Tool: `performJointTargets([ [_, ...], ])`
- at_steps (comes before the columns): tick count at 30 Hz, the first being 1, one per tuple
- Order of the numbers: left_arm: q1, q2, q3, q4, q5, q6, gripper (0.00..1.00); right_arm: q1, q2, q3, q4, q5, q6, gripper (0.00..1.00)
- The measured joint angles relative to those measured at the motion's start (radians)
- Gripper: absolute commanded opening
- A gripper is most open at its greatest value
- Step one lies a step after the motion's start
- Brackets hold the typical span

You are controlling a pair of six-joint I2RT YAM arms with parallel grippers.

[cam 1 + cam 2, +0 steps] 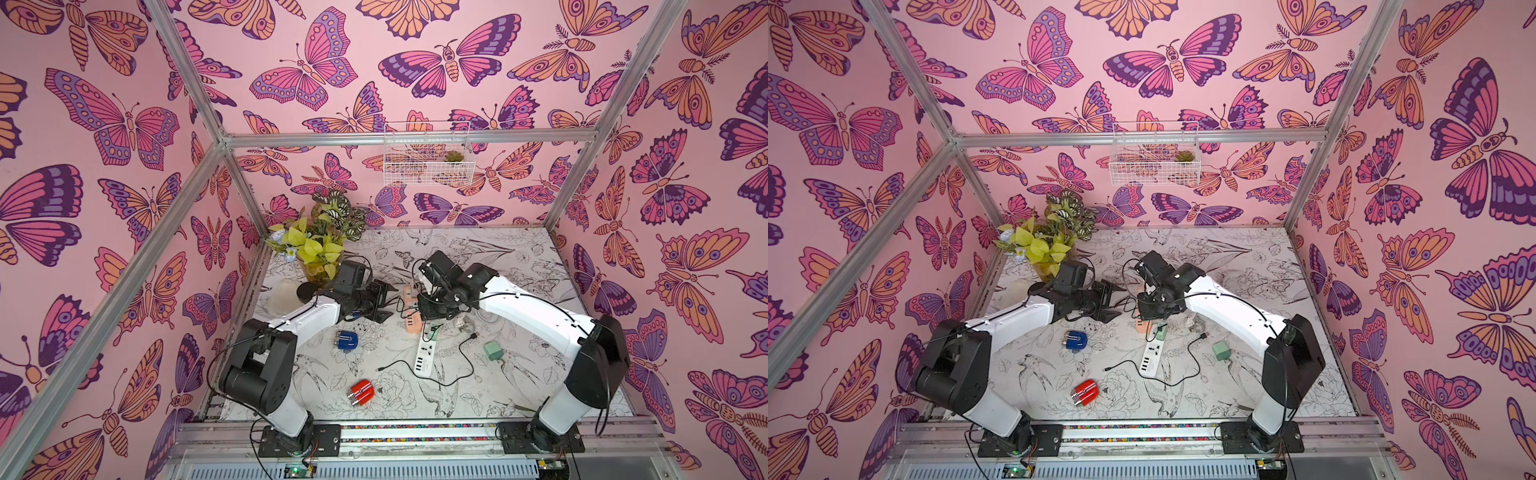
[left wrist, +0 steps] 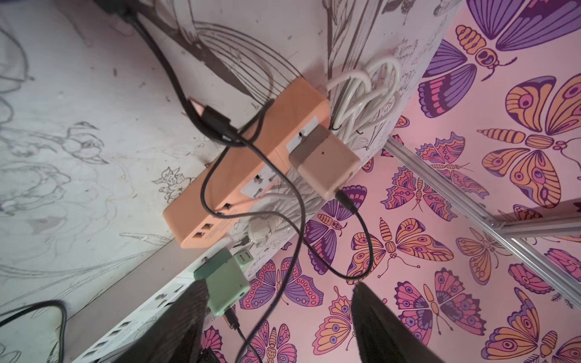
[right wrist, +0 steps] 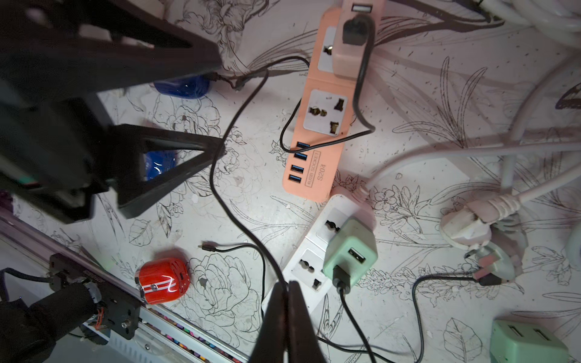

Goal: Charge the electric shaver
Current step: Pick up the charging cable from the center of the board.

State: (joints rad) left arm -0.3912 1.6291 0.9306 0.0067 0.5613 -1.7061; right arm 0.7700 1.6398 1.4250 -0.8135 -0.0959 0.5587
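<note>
Beside peach power strip (image 3: 330,171) on desk (image 1: 519,291), left tool (image 1: 390,301) gaping wide, gripping nothing; right tool (image 3: 286,284) pinched tight on black cable (image 3: 212,176); blue shaver (image 1: 345,341) lying near strip, red shaver (image 1: 362,392) farther off.

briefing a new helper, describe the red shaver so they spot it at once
On the flower-printed table, look near the metal front rail. The red shaver lies there, white-striped; the other shaver, farther back, is blue.

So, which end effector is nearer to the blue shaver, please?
Left. The left end effector hangs open just beyond the blue shaver; the right end effector is farther, pinching a black cable near the orange power strip.
</note>
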Motion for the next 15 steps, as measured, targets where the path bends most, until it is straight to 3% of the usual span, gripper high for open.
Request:
performJointTargets([
  [4,0.000,0.023,-0.020,0.131,-0.031,-0.107,0.78,-0.011,-0.042,-0.055,0.046,-0.022,0.021,0.00],
  [7,0.000,0.048,-0.019,0.209,-0.037,-0.164,0.71,-0.018,-0.047,-0.074,0.070,-0.034,0.029,0.00],
  [15,-0.021,0.107,-0.019,0.255,-0.029,-0.225,0.67,-0.042,-0.092,-0.099,0.116,-0.060,0.051,0.00],
])
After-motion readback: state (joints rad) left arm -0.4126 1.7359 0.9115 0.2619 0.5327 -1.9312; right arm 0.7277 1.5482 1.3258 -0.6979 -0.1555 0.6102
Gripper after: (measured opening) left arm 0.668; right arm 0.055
